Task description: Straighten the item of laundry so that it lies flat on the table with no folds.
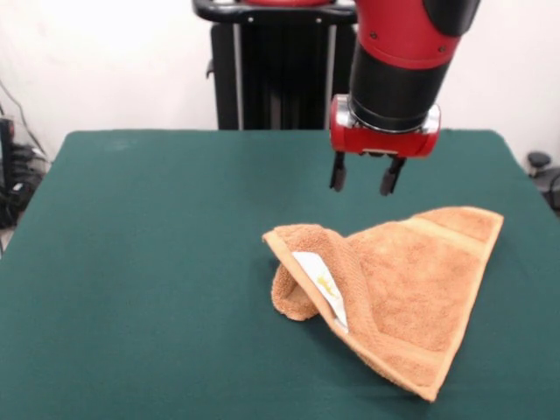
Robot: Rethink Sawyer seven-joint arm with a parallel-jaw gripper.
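Hovering above the green felt table [157, 262], the claw [364, 178] has its two black fingers [338, 172] spread apart with nothing between them. Below it and nearer the camera lies the orange-tan hand towel [411, 289], folded over itself, one edge curled up showing its white care label [320, 287].

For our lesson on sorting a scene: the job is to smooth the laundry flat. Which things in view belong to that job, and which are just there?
Belongs to the job:
- towel, folded over, its white label showing
- green table
- gripper, jaws open, above the towel

Just there:
- black pedestal behind the table
- cables at the left edge
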